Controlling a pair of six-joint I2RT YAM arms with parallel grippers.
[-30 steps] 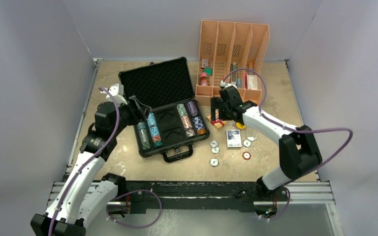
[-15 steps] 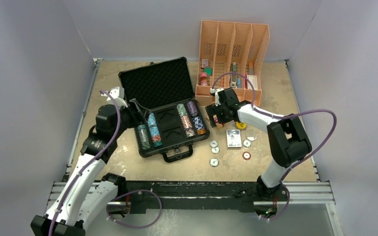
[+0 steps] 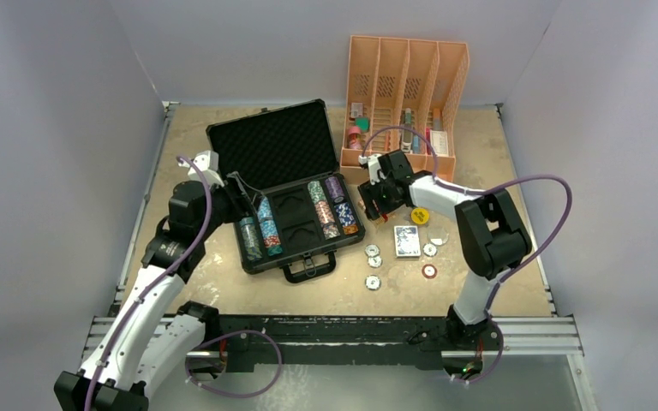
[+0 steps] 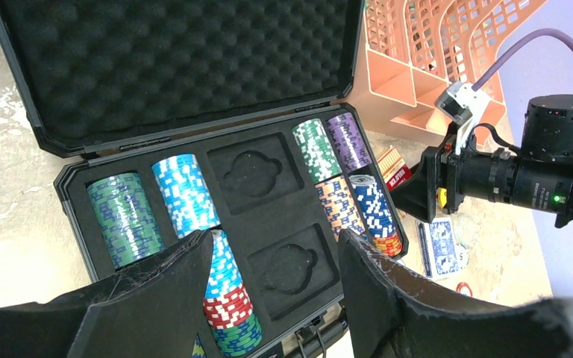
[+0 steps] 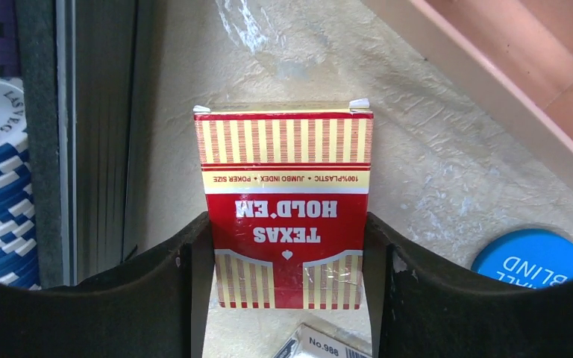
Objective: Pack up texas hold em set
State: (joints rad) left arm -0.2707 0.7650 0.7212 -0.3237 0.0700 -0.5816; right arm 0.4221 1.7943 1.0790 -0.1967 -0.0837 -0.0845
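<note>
Right wrist view: right gripper [image 5: 287, 227] jaws clamped on the long sides of the red card deck [image 5: 283, 171], box printed TEXAS HOLD'EM, just beside the outer wall of the briefcase [image 5: 97, 127]. Resting on the table [image 5: 433, 179] or lifted: cannot tell. One blue blind button [image 5: 528, 257] lies near, to its right.

Left wrist view: left gripper [image 4: 274, 239] jaws apart, gripping nothing, hovering over the near-left chip rows. Stacks of poker chips [image 4: 183, 190] sit in the left and right slots of the open case; the two middle card pockets [image 4: 252, 173] are bare foam.

Top view: blue card deck [image 3: 407, 241] flat on the table right of the case, loose round buttons [image 3: 373, 251] around it — orange organizer [image 3: 407, 60] behind.
</note>
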